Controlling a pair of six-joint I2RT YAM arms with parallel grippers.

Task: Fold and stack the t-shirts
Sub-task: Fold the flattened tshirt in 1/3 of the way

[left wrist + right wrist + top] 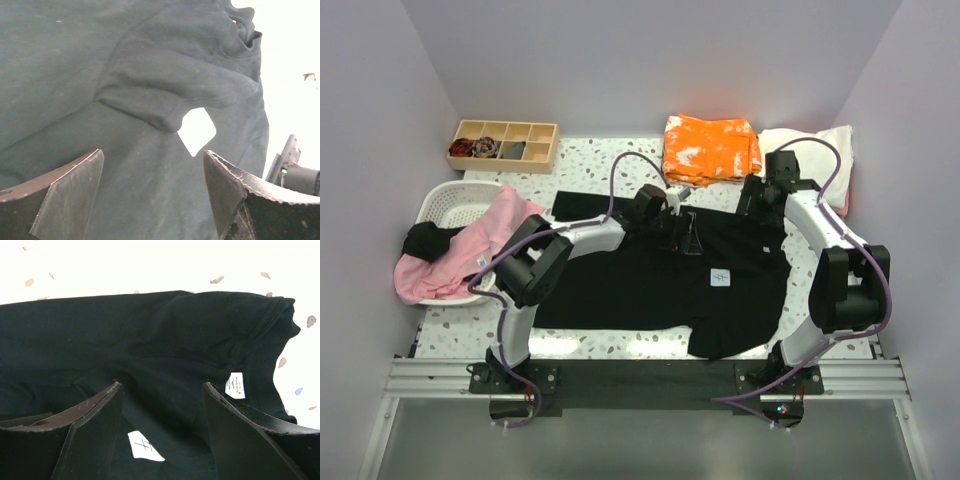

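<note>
Your large plain black t-shirt [650,285] lies spread across speckled table [590,165], between arms. Pink shirt [470,250] drapes over white slotted basket [445,200], left. Orange white-blotched shirt [710,148] and cream shirt [815,140] sit at far edge. Left gripper [152,160], right gripper [162,390]: jaws spread, empty, over black cloth. Small white label [720,277] on its right half.

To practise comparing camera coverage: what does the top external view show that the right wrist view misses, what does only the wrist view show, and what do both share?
Only the top external view: the orange white-blotched t-shirt, the pink t-shirt draped over the white basket, and the wooden tray. Only the right wrist view: the writing on the small neck label inside the collar. Both: the black t-shirt and the white tag lying on it.
</note>
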